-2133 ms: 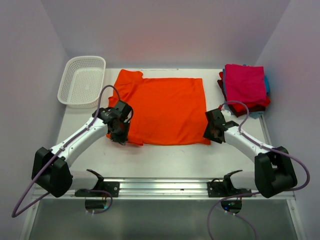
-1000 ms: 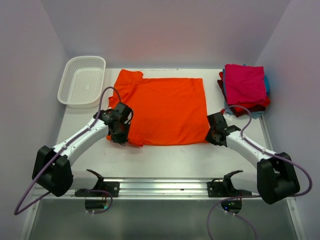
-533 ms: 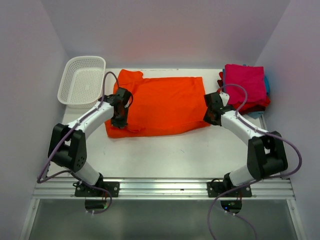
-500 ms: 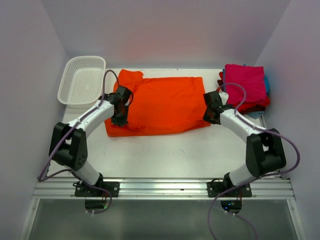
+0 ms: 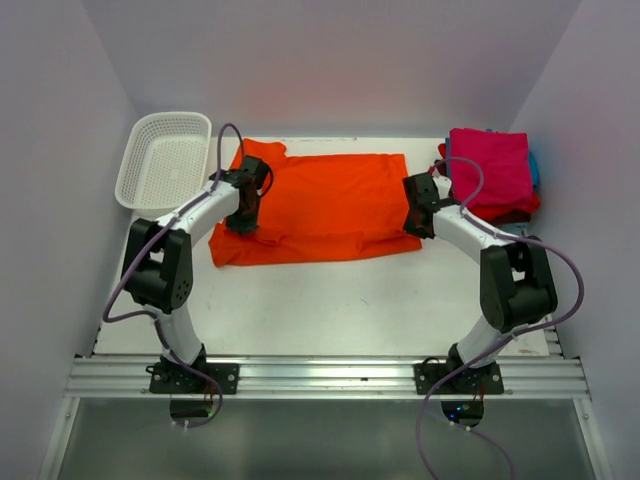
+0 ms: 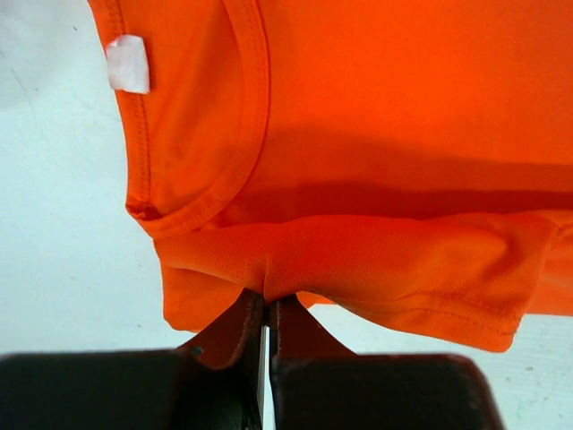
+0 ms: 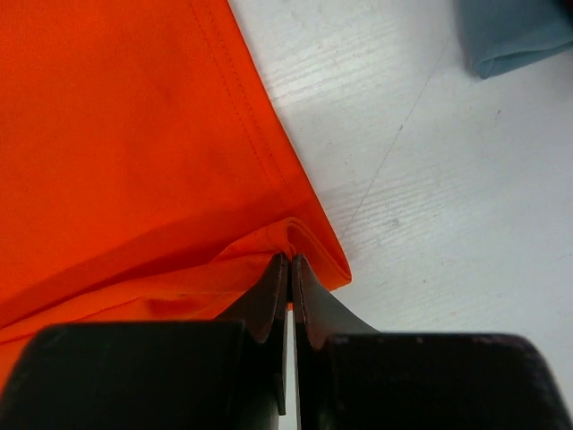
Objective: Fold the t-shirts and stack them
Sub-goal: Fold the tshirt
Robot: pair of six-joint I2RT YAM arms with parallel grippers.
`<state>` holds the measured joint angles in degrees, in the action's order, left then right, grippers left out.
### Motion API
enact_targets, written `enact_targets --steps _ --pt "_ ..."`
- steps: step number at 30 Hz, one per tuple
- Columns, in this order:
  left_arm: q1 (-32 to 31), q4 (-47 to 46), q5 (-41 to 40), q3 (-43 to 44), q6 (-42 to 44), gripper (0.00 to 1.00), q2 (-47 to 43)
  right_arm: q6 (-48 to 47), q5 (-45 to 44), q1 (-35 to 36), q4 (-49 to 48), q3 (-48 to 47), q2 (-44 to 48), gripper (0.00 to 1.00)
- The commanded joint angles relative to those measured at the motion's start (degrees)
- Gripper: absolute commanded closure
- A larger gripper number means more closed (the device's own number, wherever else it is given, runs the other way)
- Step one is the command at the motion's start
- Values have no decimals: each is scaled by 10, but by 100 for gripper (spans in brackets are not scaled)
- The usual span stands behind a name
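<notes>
My left gripper [image 6: 266, 300] is clamped on the orange t-shirt [image 6: 403, 107]. Its two dark fingers are pressed together at the bottom of the wrist view, with a ridge of cloth bunched between them. That pinch sits just below the curved neckline [image 6: 255, 107], and the white tag [image 6: 128, 64] is at the upper left. My right gripper [image 7: 288, 260] is pinched just as tight on the shirt's hemmed edge, where the cloth doubles over. Bare white table [image 7: 430, 224] lies to the right of it, and a light blue cloth corner [image 7: 515, 36] shows at the upper right. From above, the two grippers hold the shirt's left and right edges. The shirt lies across the middle of the frame, its lower part doubled over into a long fold. The stack of folded t-shirts [image 5: 488, 170], magenta on top, lies at the upper right, apart from the orange one. The white basket [image 5: 170, 117] stands at the upper left.
</notes>
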<state>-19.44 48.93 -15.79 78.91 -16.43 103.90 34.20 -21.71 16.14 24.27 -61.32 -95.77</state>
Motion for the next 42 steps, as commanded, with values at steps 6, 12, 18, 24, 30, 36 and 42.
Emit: enact_targets --steps 6,12,18,24,30,36,42 --pt "17 -9 -27 53 21 100 32 -11 -23 -16 -15 -42 -12 100" --pt "22 -23 -31 83 28 100 57 -11 -18 -16 -26 -64 -43 93" --pt "24 -61 -96 73 5 0 17 -12 6 -16 -47 -46 -40 44" --pt "24 -100 -13 -9 -16 0 -96 -26 26 -16 -82 16 24 32" --pt "24 -168 60 -125 -50 0 -143 -55 43 -16 -91 34 67 88" --pt "24 -241 133 -177 -70 7 -120 -62 89 -16 -88 21 52 100" --pt "24 -262 123 -170 -66 26 -81 -65 135 -16 -85 -12 -17 100"
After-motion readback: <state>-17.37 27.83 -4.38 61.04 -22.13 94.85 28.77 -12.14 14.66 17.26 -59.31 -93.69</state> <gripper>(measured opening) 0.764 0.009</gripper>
